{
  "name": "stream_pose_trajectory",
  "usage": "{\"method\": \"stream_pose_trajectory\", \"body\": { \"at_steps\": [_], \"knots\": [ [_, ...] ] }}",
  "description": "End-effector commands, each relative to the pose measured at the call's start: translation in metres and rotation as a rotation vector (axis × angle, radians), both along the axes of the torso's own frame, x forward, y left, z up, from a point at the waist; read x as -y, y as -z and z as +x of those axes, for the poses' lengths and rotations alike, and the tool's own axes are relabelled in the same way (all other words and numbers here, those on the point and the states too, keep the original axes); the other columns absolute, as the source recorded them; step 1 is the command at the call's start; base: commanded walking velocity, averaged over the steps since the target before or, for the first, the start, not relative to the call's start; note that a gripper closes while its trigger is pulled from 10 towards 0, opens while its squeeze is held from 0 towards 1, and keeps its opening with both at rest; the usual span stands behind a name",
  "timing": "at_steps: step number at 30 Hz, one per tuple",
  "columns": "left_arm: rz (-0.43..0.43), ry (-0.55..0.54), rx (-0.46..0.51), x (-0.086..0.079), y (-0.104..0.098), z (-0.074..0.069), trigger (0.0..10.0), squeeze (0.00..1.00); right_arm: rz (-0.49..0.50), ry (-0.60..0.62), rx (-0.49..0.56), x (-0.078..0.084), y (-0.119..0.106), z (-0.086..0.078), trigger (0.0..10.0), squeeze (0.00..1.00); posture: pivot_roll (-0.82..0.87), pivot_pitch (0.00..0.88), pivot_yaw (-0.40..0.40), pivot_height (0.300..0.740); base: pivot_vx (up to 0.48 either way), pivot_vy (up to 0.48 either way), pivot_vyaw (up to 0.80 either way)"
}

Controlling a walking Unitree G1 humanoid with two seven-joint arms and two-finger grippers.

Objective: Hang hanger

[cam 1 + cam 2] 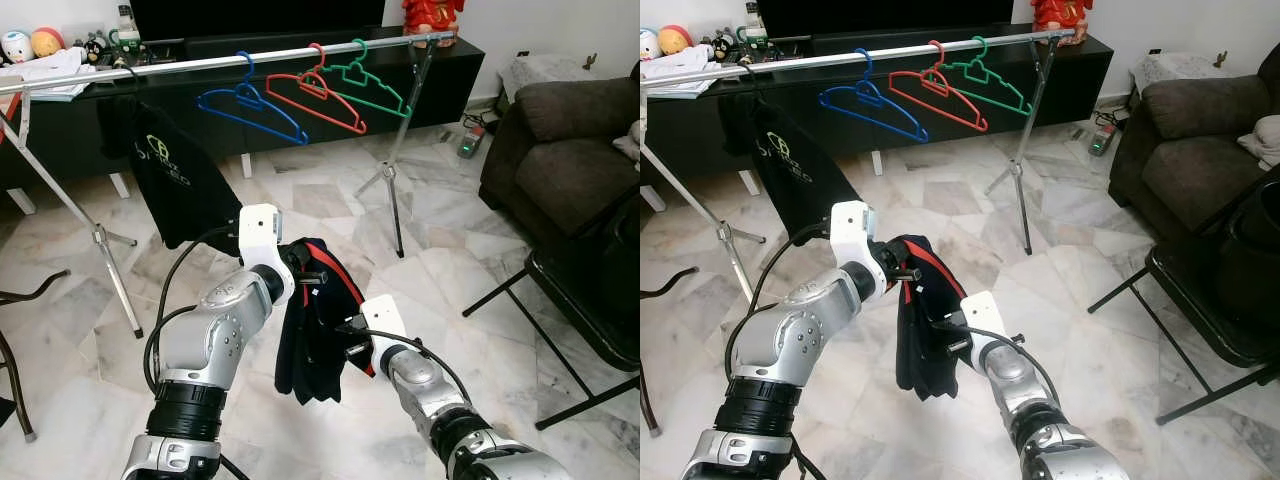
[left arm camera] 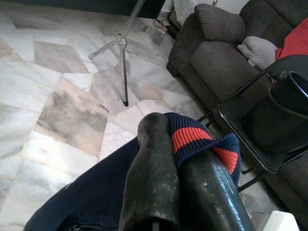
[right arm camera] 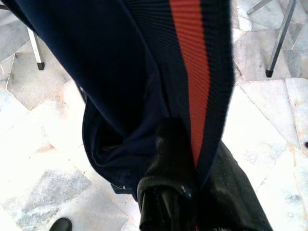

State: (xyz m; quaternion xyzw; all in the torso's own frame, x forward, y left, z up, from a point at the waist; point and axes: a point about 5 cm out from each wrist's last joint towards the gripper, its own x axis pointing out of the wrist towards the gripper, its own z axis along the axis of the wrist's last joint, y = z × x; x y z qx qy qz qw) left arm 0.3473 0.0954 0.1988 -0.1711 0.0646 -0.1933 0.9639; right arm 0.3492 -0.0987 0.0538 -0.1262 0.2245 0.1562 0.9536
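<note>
1. both grippers hold one garment close to the robot's chest: the left gripper (image 1: 300,262) is clamped on the red-striped collar edge of a navy garment (image 1: 312,330), and the right gripper (image 1: 350,335) pinches its navy-and-red trim lower down, fingers closed through the cloth.
2. no hanger shows inside the garment — it hangs as a limp bundle between the two grips, so i cannot tell whether one is in there.
3. up at 12 o'clock the clothes rail (image 1: 220,62) carries a blue hanger (image 1: 250,108), a red hanger (image 1: 315,95) and a green hanger (image 1: 365,80); a black shirt (image 1: 175,170) hangs at 10 o'clock.
4. risk: the rail is well apart from the grips, so the cloth could slide out of either pinch on the way.
5. risk: the rail's tripod leg (image 1: 392,200) sits between robot and rail — a dangling hem could snag it.
</note>
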Motion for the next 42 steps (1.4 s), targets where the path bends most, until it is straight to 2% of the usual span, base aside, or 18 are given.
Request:
{"method": "stream_pose_trajectory", "body": {
  "at_steps": [1,11,13,14,17,19,23,24,25,26,27,30,32,36,39,42],
  "knots": [
    [-0.015,0.006,0.056,0.002,-0.015,-0.001,0.0,0.00,0.014,0.005,0.005,0.001,0.000,0.000,0.0,0.00,0.27,0.139,-0.012,0.740,0.000,0.000,0.00],
    [0.021,-0.007,0.037,-0.005,-0.006,-0.002,0.0,0.00,0.007,-0.033,0.032,-0.001,-0.001,0.000,0.0,0.00,0.26,0.139,-0.012,0.740,0.000,0.000,0.00],
    [0.042,-0.014,0.023,-0.009,0.000,-0.004,0.0,0.00,0.019,0.000,0.044,0.004,-0.003,0.002,0.0,0.00,0.26,0.140,-0.012,0.740,0.000,0.000,0.00],
    [0.104,-0.010,0.002,-0.013,0.010,-0.006,0.0,0.00,0.041,0.064,0.057,0.014,-0.005,0.004,0.0,0.00,0.25,0.139,-0.009,0.740,0.000,0.000,0.00],
    [0.207,-0.006,-0.031,-0.021,0.030,-0.012,0.0,0.00,0.013,0.166,0.115,0.033,-0.013,0.009,0.0,0.00,0.24,0.139,-0.006,0.740,0.000,0.000,0.00],
    [0.231,-0.014,-0.063,-0.027,0.043,-0.016,0.0,0.00,0.033,0.231,0.152,0.043,-0.018,0.012,0.0,0.00,0.23,0.133,0.000,0.740,0.000,0.000,0.00],
    [0.244,-0.023,-0.094,-0.034,0.056,-0.021,0.0,0.00,0.070,0.258,0.190,0.048,-0.025,0.015,0.0,0.00,0.21,0.126,0.004,0.740,0.000,0.000,0.00],
    [0.263,-0.031,-0.107,-0.036,0.064,-0.024,7.6,0.00,0.094,0.258,0.203,0.047,-0.026,0.016,0.0,0.00,0.21,0.123,0.005,0.740,0.000,0.000,0.00],
    [0.268,-0.030,-0.109,-0.037,0.066,-0.025,7.6,0.00,0.103,0.258,0.205,0.047,-0.027,0.016,0.0,0.00,0.21,0.122,0.005,0.740,0.000,0.000,0.00],
    [0.257,-0.020,-0.110,-0.036,0.068,-0.027,10.0,0.00,0.114,0.254,0.210,0.045,-0.028,0.016,0.0,0.00,0.21,0.122,0.005,0.740,0.000,0.000,0.00],
    [0.247,-0.004,-0.099,-0.034,0.070,-0.030,10.0,1.00,0.129,0.231,0.216,0.039,-0.028,0.016,0.0,0.00,0.20,0.116,0.005,0.740,0.000,0.000,0.00],
    [0.242,0.024,-0.084,-0.030,0.072,-0.033,10.0,1.00,0.136,0.191,0.217,0.031,-0.028,0.015,0.0,0.00,0.19,0.109,0.007,0.740,0.000,0.000,0.00],
    [0.195,0.051,-0.068,-0.025,0.071,-0.036,10.0,1.00,0.120,0.141,0.179,0.023,-0.022,0.012,0.0,0.00,0.20,0.102,0.005,0.740,0.000,0.000,0.00],
    [0.184,0.066,-0.062,-0.025,0.076,-0.039,10.0,1.00,0.147,0.127,0.130,0.020,-0.014,0.007,0.0,0.00,0.18,0.099,0.003,0.740,0.000,0.000,0.00],
    [0.195,0.004,-0.083,-0.035,0.087,-0.042,10.0,1.00,0.165,0.136,0.125,0.022,-0.010,0.004,0.0,0.00,0.18,0.099,0.003,0.740,0.000,0.000,0.00],
    [0.271,-0.086,-0.102,-0.048,0.100,-0.045,10.0,1.00,0.197,0.193,0.116,0.030,-0.005,0.000,0.0,0.00,0.16,0.089,-0.003,0.740,0.000,0.000,0.00]
  ]
}}
